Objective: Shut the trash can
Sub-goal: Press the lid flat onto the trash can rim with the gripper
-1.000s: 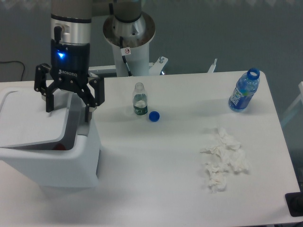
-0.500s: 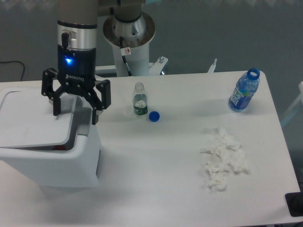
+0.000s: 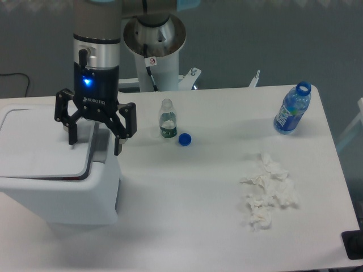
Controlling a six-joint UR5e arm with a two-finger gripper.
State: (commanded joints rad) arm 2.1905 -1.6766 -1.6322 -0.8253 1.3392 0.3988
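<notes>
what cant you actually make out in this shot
- Trash can: its left side is cut off by the frame edge.
- Grey latch tab: partly hidden behind the gripper, so whether the lid is fully seated cannot be told.
- Small bottle: label too small to read.
- Dark object at the bottom right corner: cut off, unidentifiable.

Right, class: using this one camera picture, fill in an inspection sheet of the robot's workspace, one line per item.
Surface: white table, no spills seen.
Job's things: trash can at the left edge, lid nearly flat with a dark gap at its right edge.
Clutter: small clear bottle, uncapped; blue cap beside it; blue water bottle, capped; crumpled tissues.
Grippers: gripper open, over the lid's right edge.
Cables: black cable at far left.
Surroundings: robot base pedestal; grey floor.
</notes>
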